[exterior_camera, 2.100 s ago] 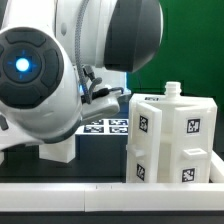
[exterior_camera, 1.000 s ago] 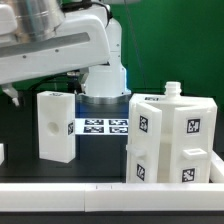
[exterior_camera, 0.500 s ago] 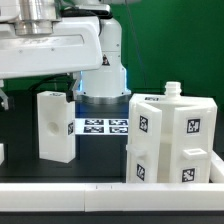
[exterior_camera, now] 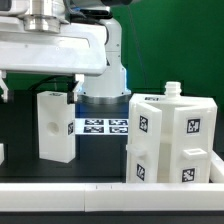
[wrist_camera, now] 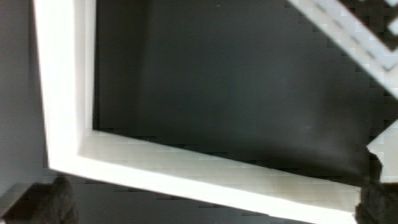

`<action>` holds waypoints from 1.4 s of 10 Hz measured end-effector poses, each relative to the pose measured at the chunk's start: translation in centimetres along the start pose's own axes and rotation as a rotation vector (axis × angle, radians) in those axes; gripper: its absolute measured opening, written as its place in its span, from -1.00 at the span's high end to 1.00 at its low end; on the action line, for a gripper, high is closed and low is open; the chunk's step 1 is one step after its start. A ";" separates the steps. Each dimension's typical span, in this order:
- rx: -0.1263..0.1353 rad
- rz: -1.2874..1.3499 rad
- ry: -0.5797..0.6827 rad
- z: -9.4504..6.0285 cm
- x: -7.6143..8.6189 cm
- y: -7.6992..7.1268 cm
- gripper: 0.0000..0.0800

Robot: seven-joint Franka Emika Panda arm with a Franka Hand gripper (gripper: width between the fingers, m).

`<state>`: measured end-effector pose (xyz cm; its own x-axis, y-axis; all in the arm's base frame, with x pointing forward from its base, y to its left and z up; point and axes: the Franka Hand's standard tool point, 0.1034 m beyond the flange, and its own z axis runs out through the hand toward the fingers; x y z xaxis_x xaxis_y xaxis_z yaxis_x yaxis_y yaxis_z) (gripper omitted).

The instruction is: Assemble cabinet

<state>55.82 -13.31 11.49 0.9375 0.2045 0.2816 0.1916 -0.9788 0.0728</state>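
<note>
In the exterior view, the cabinet body (exterior_camera: 172, 137) stands on the dark tabletop (exterior_camera: 100, 160) at about 4 o'clock in the picture. It is a white boxy part with several square black-and-white tags on its faces, and a small round knob (exterior_camera: 171, 90) sticks up from its top. A second white part, an upright block (exterior_camera: 55, 125) with a round hole in its front face, stands well apart from it at about 9 o'clock. Between the two, further back, the marker board (exterior_camera: 103, 127) lies flat on the tabletop in front of the robot base (exterior_camera: 104, 82). The white arm (exterior_camera: 50, 45) reaches across the upper part of the picture, above the block. A white rail (exterior_camera: 110, 190) runs along the front edge.

The wrist view shows a white frame (wrist_camera: 71, 110) around a dark surface, blurred. A dark shape at the edge may be one of the fingers (wrist_camera: 377, 160), the fingers are wide open, and nothing is seen held.
</note>
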 end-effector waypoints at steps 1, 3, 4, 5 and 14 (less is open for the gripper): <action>0.000 0.067 0.002 -0.1 0.2 -0.3 -0.99; 0.019 0.342 -0.007 -0.5 0.3 -1.4 -0.99; 0.054 0.430 -0.047 -1.0 0.4 -1.6 -0.99; 0.086 0.517 -0.060 -1.2 -0.2 -1.1 -0.99; 0.138 0.776 -0.241 -0.9 -4.5 -3.9 -0.99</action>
<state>50.63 -10.39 10.79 0.8515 -0.5243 -0.0108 -0.5173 -0.8364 -0.1811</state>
